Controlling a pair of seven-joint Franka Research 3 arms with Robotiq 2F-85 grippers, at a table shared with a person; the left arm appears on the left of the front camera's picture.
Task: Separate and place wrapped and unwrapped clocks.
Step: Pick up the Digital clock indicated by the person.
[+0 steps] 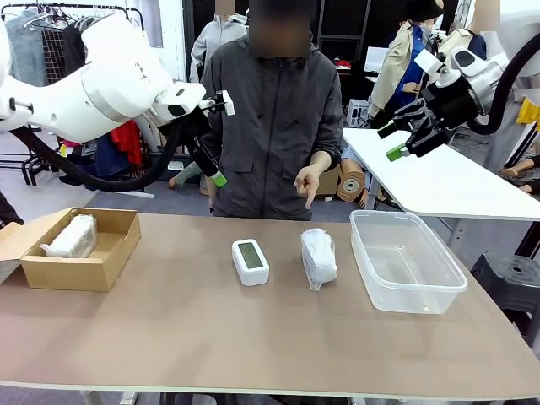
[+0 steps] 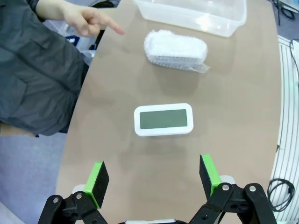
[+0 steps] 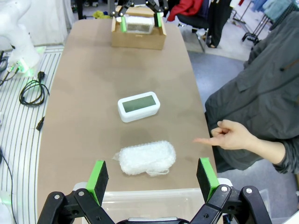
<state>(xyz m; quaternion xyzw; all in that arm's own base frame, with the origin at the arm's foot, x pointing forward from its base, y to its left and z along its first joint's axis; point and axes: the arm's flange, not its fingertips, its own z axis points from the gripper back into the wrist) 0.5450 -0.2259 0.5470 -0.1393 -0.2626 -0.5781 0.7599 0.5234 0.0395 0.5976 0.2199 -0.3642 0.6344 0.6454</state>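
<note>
A clear plastic tub is set at the right of the table, a cardboard box at its left, one bubble-wrapped clock laid inside. A second wrapped clock and the bare digital clock are laid between. The left gripper and right gripper are held aloft, spread wide, empty.

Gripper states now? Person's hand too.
Left gripper: open, empty.
Right gripper: open, empty.
Person's hand: pointing down, holding nothing.
</note>
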